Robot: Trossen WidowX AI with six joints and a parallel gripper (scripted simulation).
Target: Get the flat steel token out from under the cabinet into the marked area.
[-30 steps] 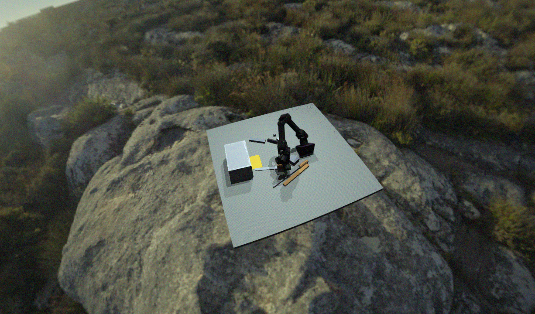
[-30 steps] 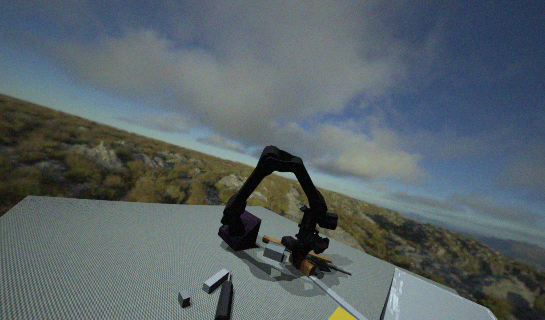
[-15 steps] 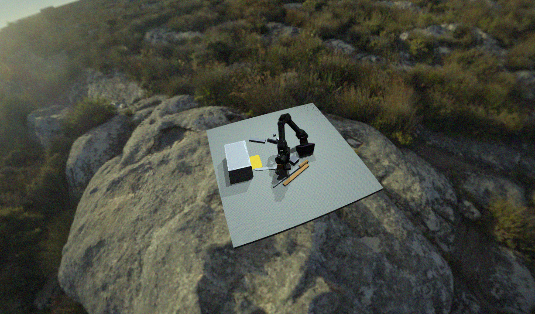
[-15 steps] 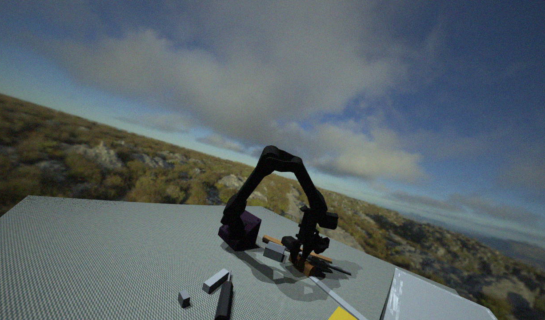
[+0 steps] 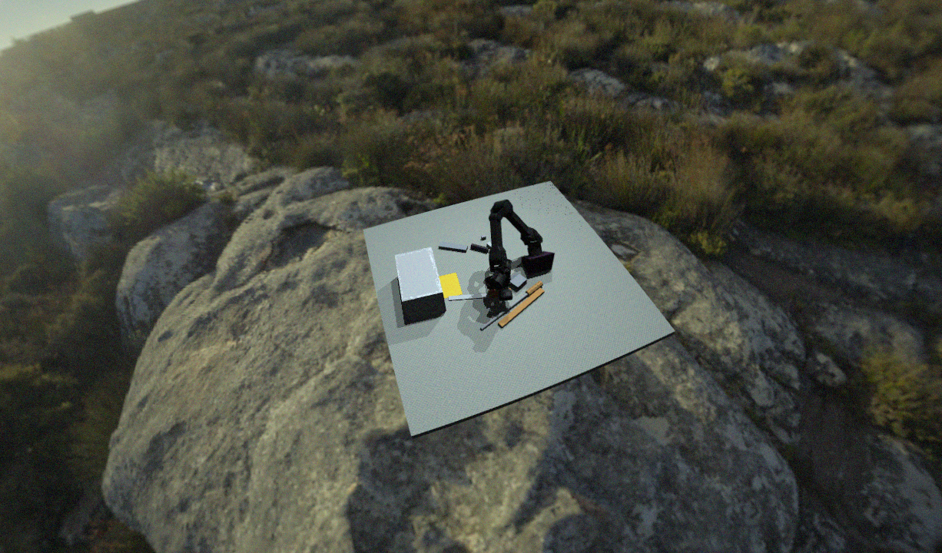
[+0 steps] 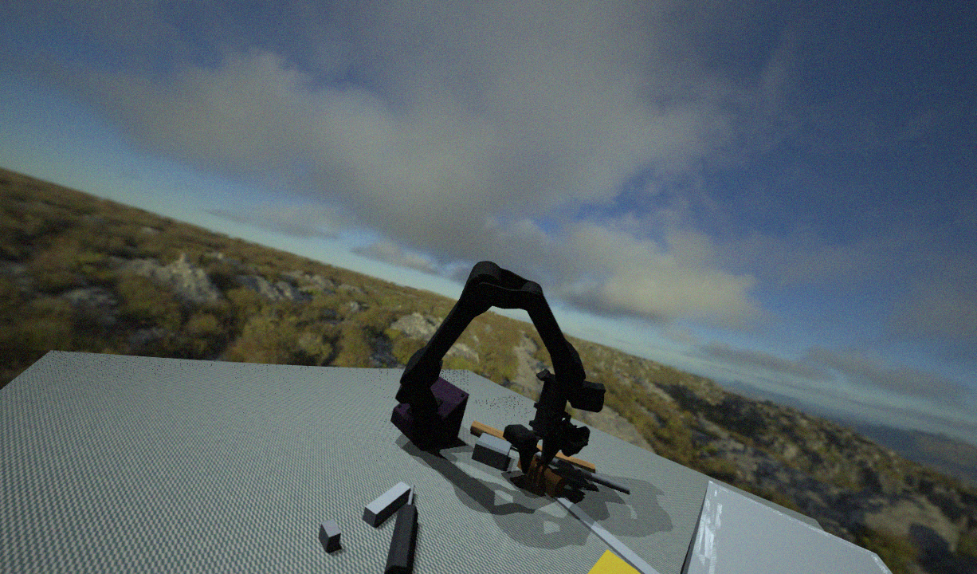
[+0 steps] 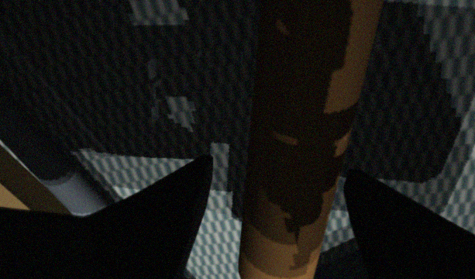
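My gripper (image 5: 499, 296) (image 6: 539, 465) (image 7: 278, 172) is open, its fingers standing on either side of an orange-brown handle (image 6: 553, 486) (image 7: 353, 58) with gaps at both sides in the wrist view. The handle's long thin flat pale blade (image 5: 462, 297) (image 6: 597, 529) points toward the cabinet (image 5: 419, 273) (image 6: 770, 535), a box with a white top. The blade's far end is close to the cabinet's front, beside the edge of the yellow marked area (image 5: 451, 284) (image 6: 610, 564). I see no token in any view; the vent slots cannot be made out.
A dark rod (image 5: 491, 322) with an orange handle lies beside an orange stick (image 5: 522, 308) (image 7: 1, 190). A grey block (image 5: 517, 281) (image 6: 492, 450) is near the gripper. A pale bar (image 5: 452, 247) (image 6: 386, 504), dark-handled tool (image 6: 403, 539) and small cube (image 5: 483, 237) (image 6: 329, 535) lie apart.
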